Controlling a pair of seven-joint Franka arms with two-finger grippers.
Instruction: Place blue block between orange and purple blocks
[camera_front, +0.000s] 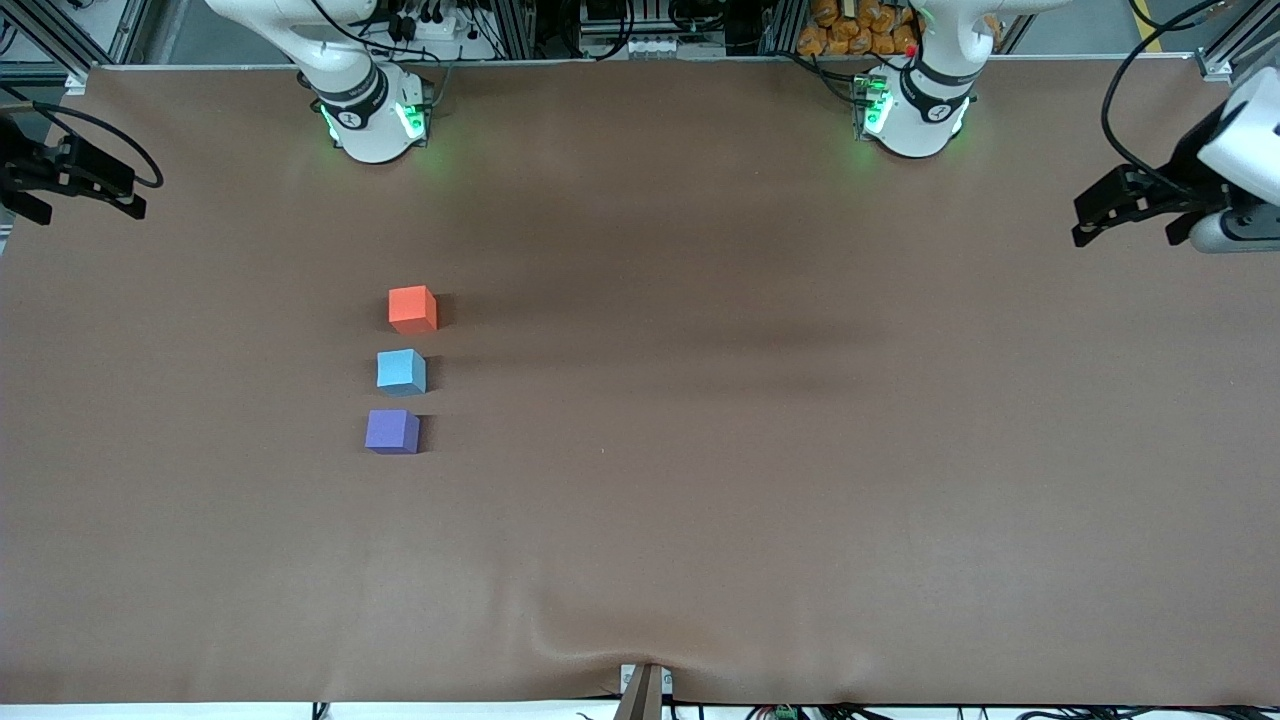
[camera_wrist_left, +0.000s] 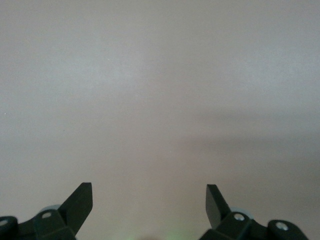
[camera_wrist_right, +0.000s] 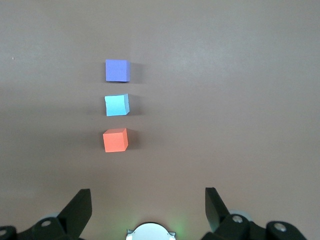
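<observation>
front view: three cubes, one each, column left of frame centre: orange block (camera_front: 412, 308) top, blue block (camera_front: 401, 371) between, purple block (camera_front: 392, 431) lowest; two grippers, left gripper (camera_wrist_left: 149, 202) and right gripper (camera_wrist_right: 148, 207), fingers wide, empty, well apart from blue block

You've got three cubes in one row on the brown cloth-covered table (camera_front: 800, 450), toward the right arm's end, none touching. The orange-red matte cube (camera_front: 412, 309) sits farthest from the front camera, nearest the right arm's base. The light sky-blue matte cube (camera_front: 401, 372) lies between it and the violet-purple matte cube (camera_front: 392, 432), which is nearest the front camera. Gaps between neighbours look about even. The blue one is slightly rotated against the other two. The row drifts slightly toward the right arm's end as it nears the camera.
</observation>
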